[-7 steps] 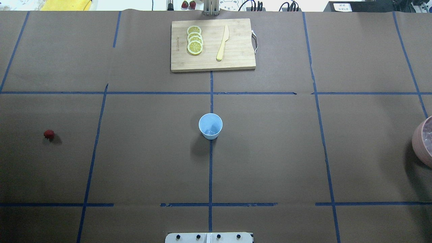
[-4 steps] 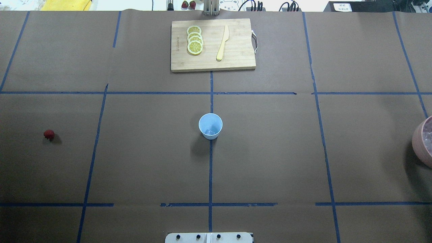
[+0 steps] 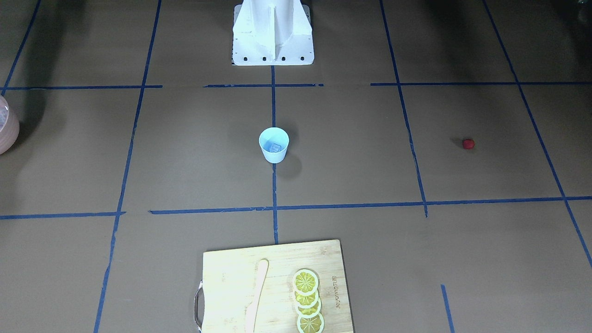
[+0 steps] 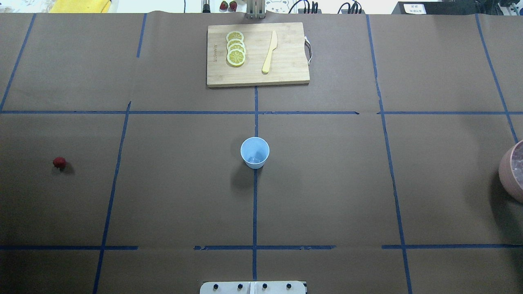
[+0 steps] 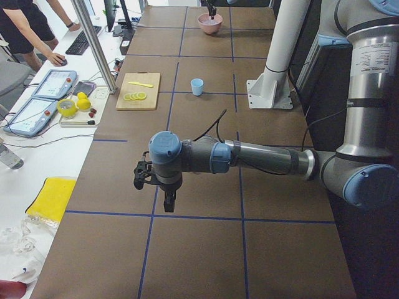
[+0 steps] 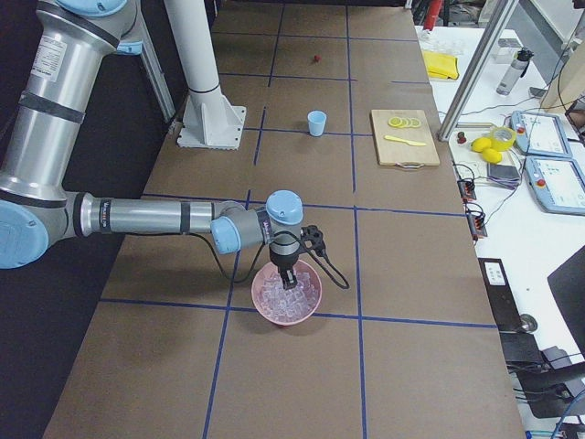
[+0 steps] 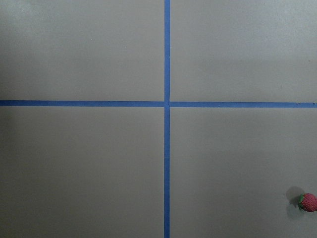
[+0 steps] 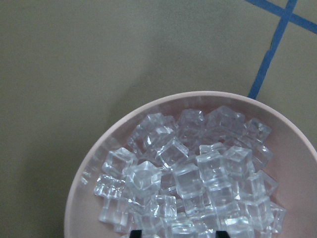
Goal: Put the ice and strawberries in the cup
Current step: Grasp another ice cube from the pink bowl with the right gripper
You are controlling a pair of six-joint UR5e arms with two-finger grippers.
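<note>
Your right tool point(image 6: 291, 280) hangs over the bowl point(image 6: 288, 319) of ice point(image 8: 188, 183), tips apart; how wide your left tool point(image 5: 168, 207) stands, you cannot tell. The strawberry point(image 4: 59, 163) lies well apart from the cup point(image 4: 255, 152).

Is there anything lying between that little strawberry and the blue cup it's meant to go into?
Nothing visible does. Between the strawberry and the cup there is only bare table crossed by flat blue tape lines. The cutting board lies well off that path.
</note>
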